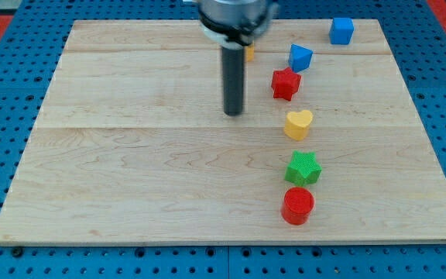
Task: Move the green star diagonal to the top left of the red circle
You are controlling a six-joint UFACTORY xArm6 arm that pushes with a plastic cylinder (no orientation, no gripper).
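Note:
The green star [303, 168] lies at the view's lower right, directly above the red circle [298, 206] and almost touching it. My tip [233, 113] rests on the board near the middle, up and to the left of the green star, well apart from it. The nearest block to the tip is the red star, to its upper right.
A red star [285, 84] and a blue block of unclear shape [300, 57] lie above the yellow heart. A blue cube [341, 30] sits at the top right. A small yellow block [249, 53] peeks out behind the rod. The wooden board [130, 170] ends at a blue pegboard.

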